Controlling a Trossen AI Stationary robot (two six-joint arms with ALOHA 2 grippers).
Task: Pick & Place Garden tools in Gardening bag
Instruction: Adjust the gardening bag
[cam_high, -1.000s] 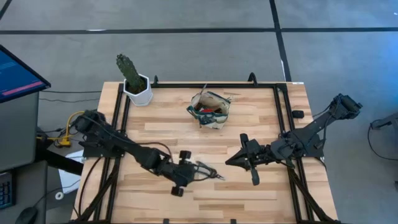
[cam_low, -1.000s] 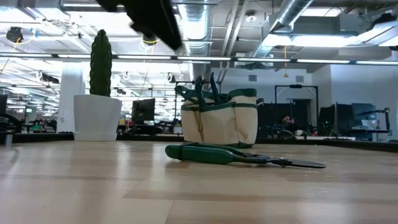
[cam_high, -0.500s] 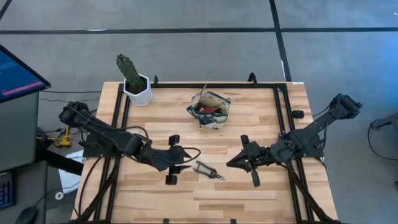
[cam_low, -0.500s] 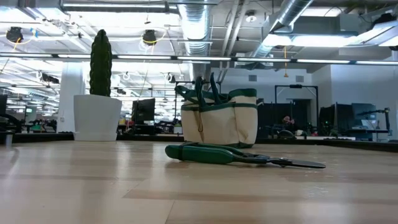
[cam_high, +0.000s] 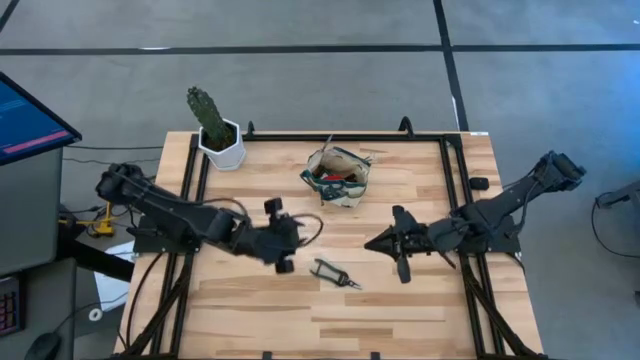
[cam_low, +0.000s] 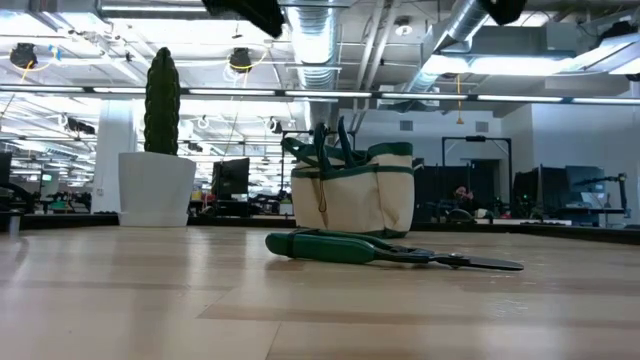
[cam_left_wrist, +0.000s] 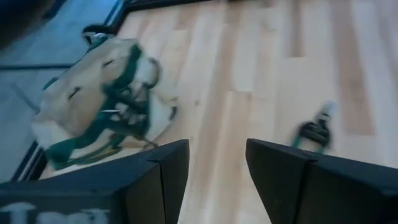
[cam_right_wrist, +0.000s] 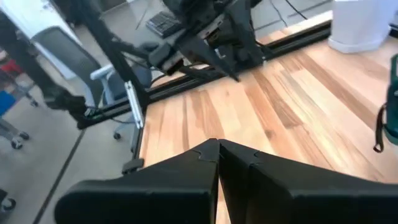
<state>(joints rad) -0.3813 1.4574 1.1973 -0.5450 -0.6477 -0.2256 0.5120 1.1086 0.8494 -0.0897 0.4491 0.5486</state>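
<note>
The left end effector (cam_high: 283, 238) hangs spread and empty above the tabletop (cam_high: 420, 300) — the right end effector (cam_high: 385, 243), pressed together, waits opposite — with the pruning shears (cam_high: 334, 273) lying between them, near the gardening bag (cam_high: 338, 177).

Left gripper (cam_high: 290, 240) pulled back from the shears (cam_high: 333, 273) toward the bag (cam_high: 338, 176), now clear of them and raised, right gripper (cam_high: 375, 245) swung slightly toward the bag, both arms' dark parts now showing in the low view.
</note>
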